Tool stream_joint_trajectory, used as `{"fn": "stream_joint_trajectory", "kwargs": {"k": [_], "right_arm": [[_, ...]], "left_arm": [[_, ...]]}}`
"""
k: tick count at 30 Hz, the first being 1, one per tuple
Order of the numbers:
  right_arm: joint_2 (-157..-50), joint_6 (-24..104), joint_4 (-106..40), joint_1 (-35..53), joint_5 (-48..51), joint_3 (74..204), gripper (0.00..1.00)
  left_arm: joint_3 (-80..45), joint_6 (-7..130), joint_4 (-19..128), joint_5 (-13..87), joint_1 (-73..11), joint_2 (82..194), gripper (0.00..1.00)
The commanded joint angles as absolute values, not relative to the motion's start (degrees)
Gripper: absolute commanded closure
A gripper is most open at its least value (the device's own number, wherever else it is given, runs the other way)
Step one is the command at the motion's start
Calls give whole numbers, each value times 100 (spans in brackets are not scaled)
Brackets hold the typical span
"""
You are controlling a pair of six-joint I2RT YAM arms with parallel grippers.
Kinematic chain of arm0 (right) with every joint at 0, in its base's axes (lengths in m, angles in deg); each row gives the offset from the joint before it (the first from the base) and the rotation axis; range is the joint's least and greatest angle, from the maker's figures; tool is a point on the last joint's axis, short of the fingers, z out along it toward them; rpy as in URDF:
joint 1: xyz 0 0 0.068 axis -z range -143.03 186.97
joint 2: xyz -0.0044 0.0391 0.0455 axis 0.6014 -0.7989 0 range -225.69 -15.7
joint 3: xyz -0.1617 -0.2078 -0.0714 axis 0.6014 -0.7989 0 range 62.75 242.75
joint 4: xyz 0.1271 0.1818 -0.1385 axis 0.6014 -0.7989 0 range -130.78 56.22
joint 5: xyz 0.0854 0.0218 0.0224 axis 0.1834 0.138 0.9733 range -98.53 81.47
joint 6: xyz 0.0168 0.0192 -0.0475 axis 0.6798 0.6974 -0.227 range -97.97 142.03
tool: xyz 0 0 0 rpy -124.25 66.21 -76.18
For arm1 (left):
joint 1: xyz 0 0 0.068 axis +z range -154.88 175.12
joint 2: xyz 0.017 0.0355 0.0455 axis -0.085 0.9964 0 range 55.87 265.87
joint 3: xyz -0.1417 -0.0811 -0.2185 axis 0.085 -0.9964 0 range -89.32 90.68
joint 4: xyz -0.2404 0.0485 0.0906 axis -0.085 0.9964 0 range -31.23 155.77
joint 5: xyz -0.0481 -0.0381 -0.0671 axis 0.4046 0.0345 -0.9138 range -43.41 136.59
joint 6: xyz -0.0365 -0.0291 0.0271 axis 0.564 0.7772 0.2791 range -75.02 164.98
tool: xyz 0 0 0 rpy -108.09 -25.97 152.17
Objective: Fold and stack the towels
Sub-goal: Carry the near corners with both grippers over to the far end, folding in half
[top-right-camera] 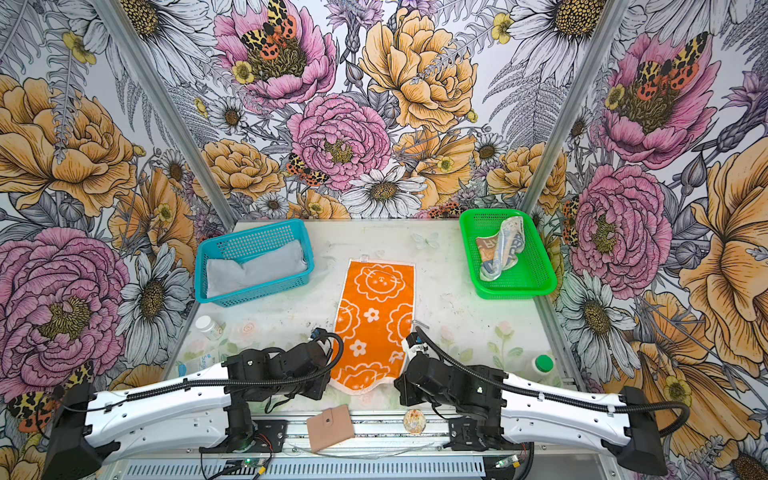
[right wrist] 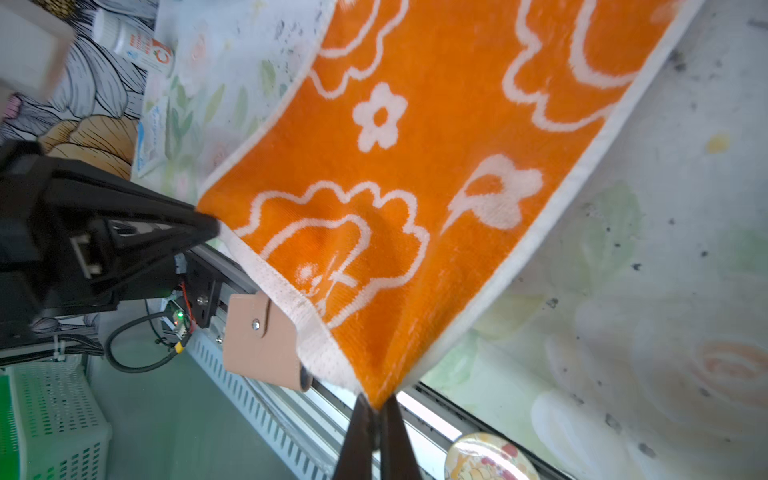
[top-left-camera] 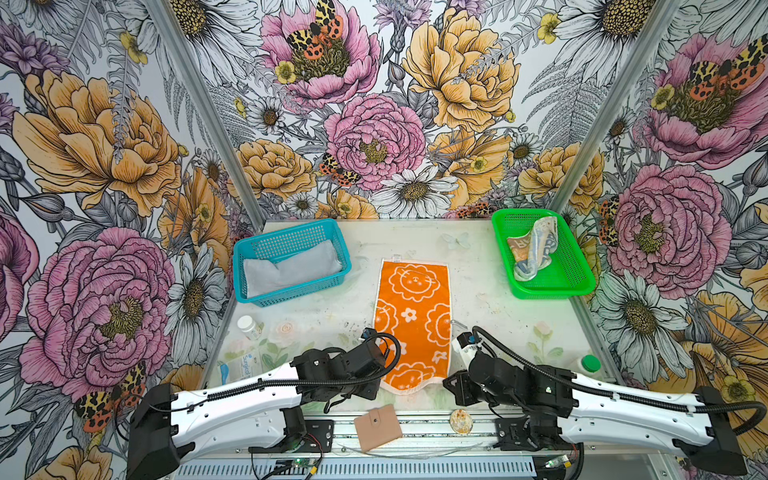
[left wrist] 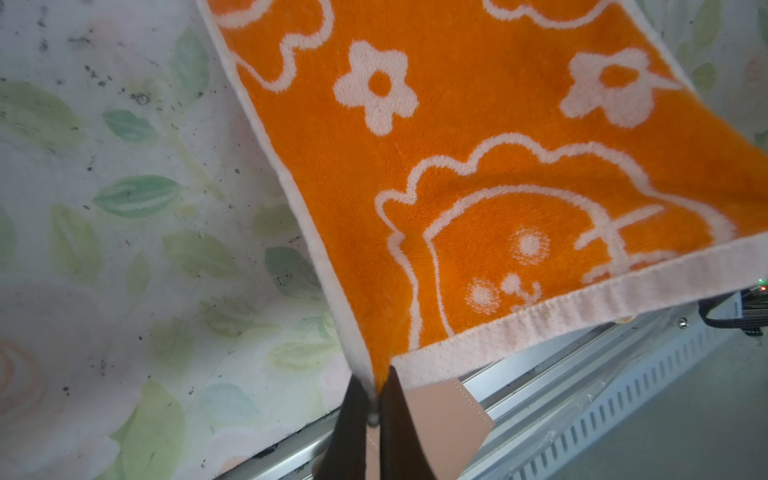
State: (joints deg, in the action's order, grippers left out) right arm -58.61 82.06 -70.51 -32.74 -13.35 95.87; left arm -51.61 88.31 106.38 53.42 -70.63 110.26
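An orange-and-cream towel (top-left-camera: pixel 413 324) (top-right-camera: pixel 374 324) with flower drawings lies stretched lengthwise on the middle of the table. Its near end is lifted off the surface. My left gripper (left wrist: pixel 376 395) is shut on the towel's near left corner (left wrist: pixel 374 370). My right gripper (right wrist: pixel 376 409) is shut on its near right corner (right wrist: pixel 376 395). In the right wrist view the left gripper's fingertips (right wrist: pixel 208 226) pinch the opposite corner. A light grey towel (top-left-camera: pixel 291 270) lies in the blue basket (top-left-camera: pixel 291 293). A crumpled lettered towel (top-left-camera: pixel 534 249) sits in the green basket (top-left-camera: pixel 552 291).
A tan wallet (top-left-camera: pixel 377 427) and a round patterned disc (top-left-camera: pixel 461 421) rest on the front rail. A white bottle (top-left-camera: pixel 249 327) and a blue-white packet (top-left-camera: pixel 241 368) lie at the left. A green-capped bottle (top-left-camera: pixel 590 363) stands at the right edge.
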Motion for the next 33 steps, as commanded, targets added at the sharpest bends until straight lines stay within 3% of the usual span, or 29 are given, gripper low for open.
{"fn": "stream_joint_trajectory", "kwargs": {"k": [1,9,20,33], "right_arm": [[-5879,7563,-7540,-2841,-1654,10166,100],[-7098,6070,-7571,-1184,-1539,11352,100],[-9032,4245,-7508,687,-1150,13051,100],[-11055,3462,-6422,1723,-58,13413,100]], "left_arm": [[-4606,8609,10615,5571,-6884,11045,100],[-3440,7535,10487,5553,-5437,11939,100],[-1619,6427,10119,4981,-3823,14129,100],[52,6305,9957,5201,-3474,16440,100]]}}
